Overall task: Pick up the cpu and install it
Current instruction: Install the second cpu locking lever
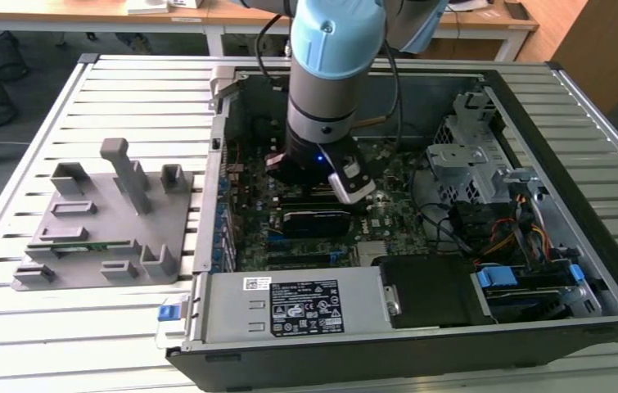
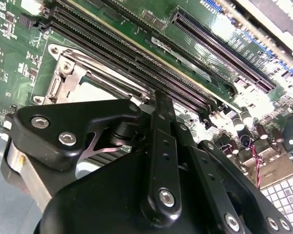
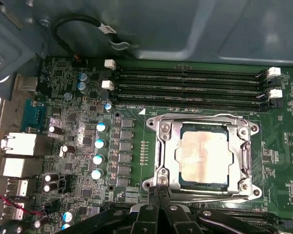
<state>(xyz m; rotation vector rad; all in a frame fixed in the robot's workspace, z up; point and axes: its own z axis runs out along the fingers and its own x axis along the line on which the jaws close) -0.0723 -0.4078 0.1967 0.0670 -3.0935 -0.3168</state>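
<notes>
Exterior view: the arm reaches down into the open computer case [image 1: 570, 270] on the slatted counter [image 1: 123, 82]; the gripper [image 1: 325, 190] hangs low over the motherboard [image 1: 396, 209]. A grey parts fixture [image 1: 106, 237] lies well apart, towards the exterior view's left.
Second wrist view: the gripper's black linkage [image 2: 158, 161] sits just above the socket frame [image 2: 63, 73], beside the memory slots [image 2: 136, 53].
First wrist view: the cpu [image 3: 205, 157] lies flat inside the metal socket frame [image 3: 163, 146], silvery top up.
Fingers: they look drawn together at the frame's edge [image 3: 161, 187], with nothing seen between them.
Step in hand: seating appears done; judged from this, any press should be straight down and light, staying off the frame's corners.
Heading: top face up, edges square with the frame and parallel to the memory slots [image 3: 185, 87].
Long axis: none to speak of; the chip looks nearly square.
</notes>
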